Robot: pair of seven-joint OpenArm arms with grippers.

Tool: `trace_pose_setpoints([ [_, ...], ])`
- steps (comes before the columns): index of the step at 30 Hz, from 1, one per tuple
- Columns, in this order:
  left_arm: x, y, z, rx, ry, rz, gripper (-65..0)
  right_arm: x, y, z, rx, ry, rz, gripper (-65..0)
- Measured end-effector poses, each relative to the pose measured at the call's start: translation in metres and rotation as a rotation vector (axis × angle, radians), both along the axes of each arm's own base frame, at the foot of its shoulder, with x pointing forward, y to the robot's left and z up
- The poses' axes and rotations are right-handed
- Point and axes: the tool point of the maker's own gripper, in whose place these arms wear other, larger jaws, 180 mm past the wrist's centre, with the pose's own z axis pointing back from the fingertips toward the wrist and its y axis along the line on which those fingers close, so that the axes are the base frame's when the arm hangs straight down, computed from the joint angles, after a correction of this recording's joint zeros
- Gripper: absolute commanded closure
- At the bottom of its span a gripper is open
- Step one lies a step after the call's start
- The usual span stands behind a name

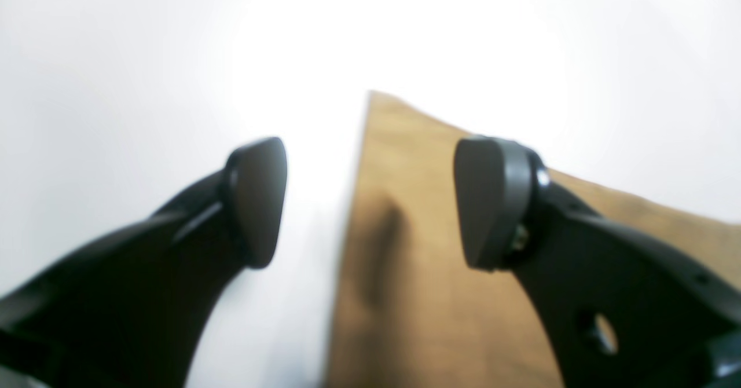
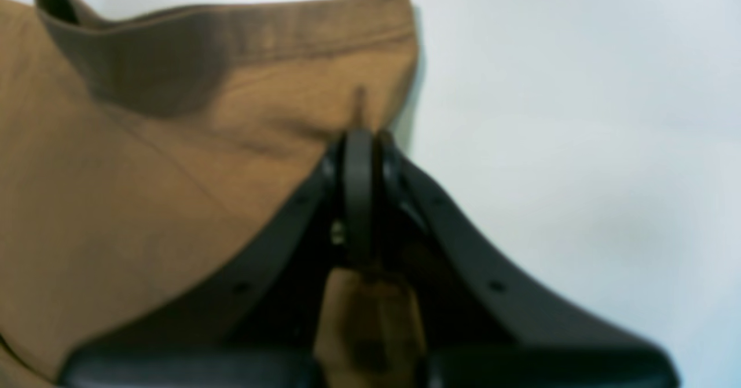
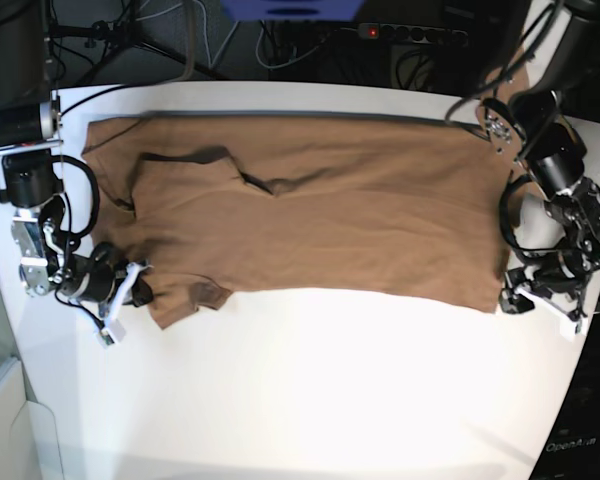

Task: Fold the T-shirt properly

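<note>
Left gripper [image 1: 370,202]: jaws wide apart, empty, T-shirt [image 3: 320,215] hem corner beneath. Right gripper [image 2: 359,145]: jaws pinched on sleeve fabric.

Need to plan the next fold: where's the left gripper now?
In the base view, the left gripper sits open at the right, beside the T-shirt's near right corner.

The T-shirt [image 3: 320,220] is matt tan cloth, soft and creased, with a stitched hem. The table [image 3: 310,390] looks smooth and white. The left gripper's pads [image 1: 486,202] are matt grey.
</note>
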Motion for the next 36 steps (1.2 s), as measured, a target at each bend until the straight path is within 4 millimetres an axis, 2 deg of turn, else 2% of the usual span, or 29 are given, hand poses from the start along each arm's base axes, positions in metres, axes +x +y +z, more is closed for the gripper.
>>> trace_pose_setpoints([
  [2, -0.002, 0.005, 0.0, 0.006, 0.006, 0.005, -43.2, 0.0, 0.0, 0.0, 0.0, 0.0, 0.0, -0.7],
  [5, 0.001, 0.002, 0.001, 0.016, -0.002, -0.011, -43.2, 0.0, 0.0, 0.0, 0.001, -0.001, 0.0, -0.7],
  [9, 0.0, -0.015, -0.016, -0.031, 0.027, -0.038, -43.2, 0.0, 0.0, 0.0, 0.002, 0.0, 0.0, -0.7],
  [12, -0.002, -0.02, -0.024, -0.05, 0.026, -0.038, -43.2, 0.0, 0.0, 0.0, 0.002, 0.0, 0.0, -0.7],
  [16, 0.005, -0.019, -0.018, -0.054, -0.025, -0.022, -43.2, 0.0, 0.0, 0.0, 0.001, 0.0, 0.0, -0.7],
  [24, 0.006, -0.02, -0.018, -0.056, -0.027, -0.023, -43.1, 0.0, 0.0, 0.0, 0.001, 0.0, 0.0, -0.7],
  [31, 0.019, -0.039, -0.014, -0.057, -0.061, -0.062, -43.1, 0.0, 0.0, 0.0, 0.002, -0.001, 0.0, -0.7],
  [36, 0.016, -0.049, -0.028, -0.103, -0.036, -0.067, -43.1, 0.0, 0.0, 0.0, 0.001, -0.001, 0.0, -0.7],
])
